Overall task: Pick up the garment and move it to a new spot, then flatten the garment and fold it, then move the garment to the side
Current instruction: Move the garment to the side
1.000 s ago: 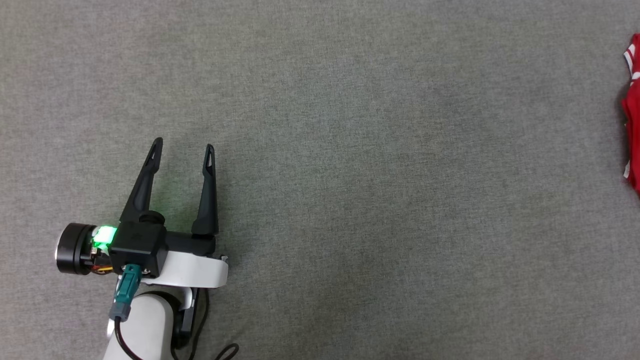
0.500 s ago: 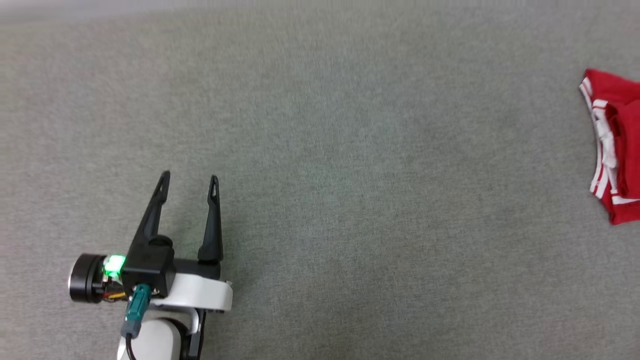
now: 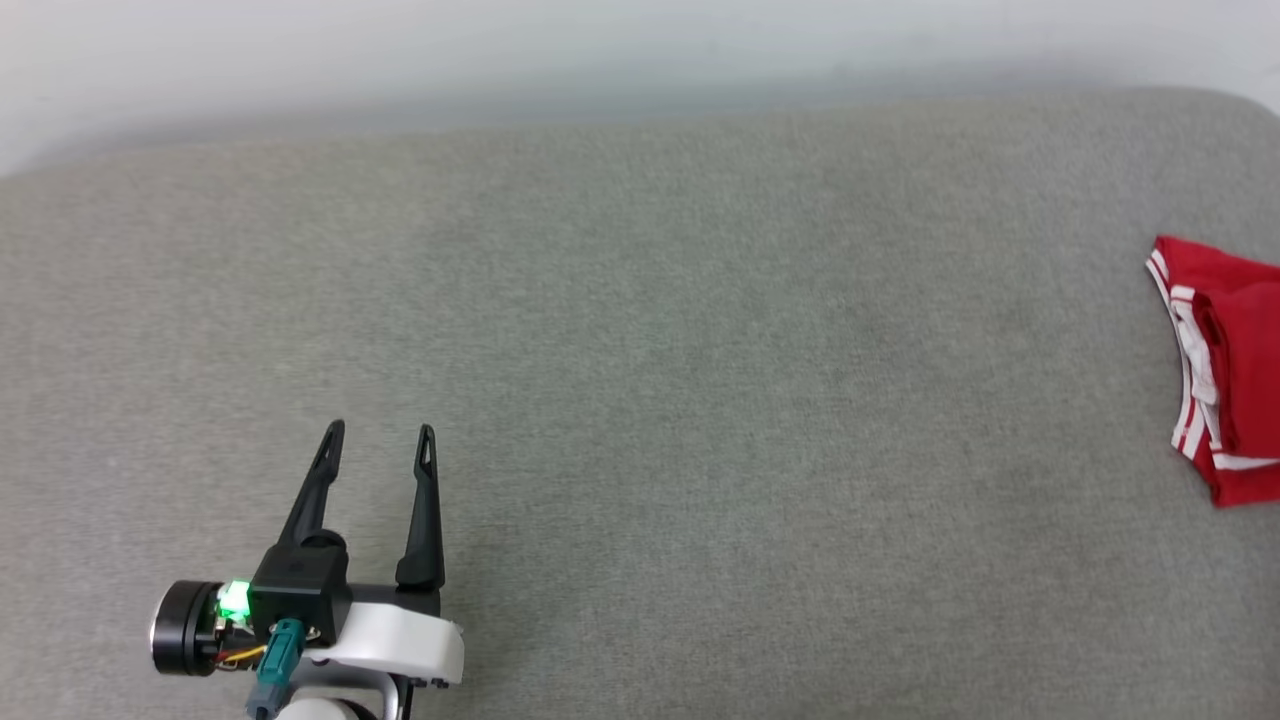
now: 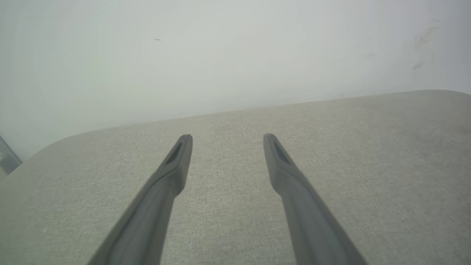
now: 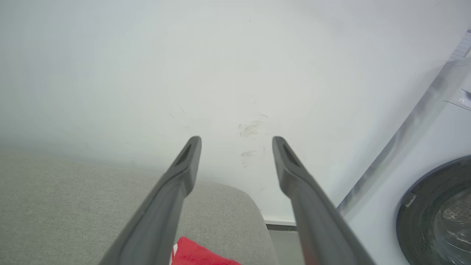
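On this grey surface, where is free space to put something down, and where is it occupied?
The grey surface is bare across its whole middle, from the left gripper to the garment and back to the wall. Occupied: the right edge, where the garment lies, and the near left corner, where the open left gripper is.

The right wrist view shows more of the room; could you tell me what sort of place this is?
Probably a laundry corner, home or mock-up: a washing machine with a round door stands beside a grey upholstered surface, where a red garment lies, against a white wall.
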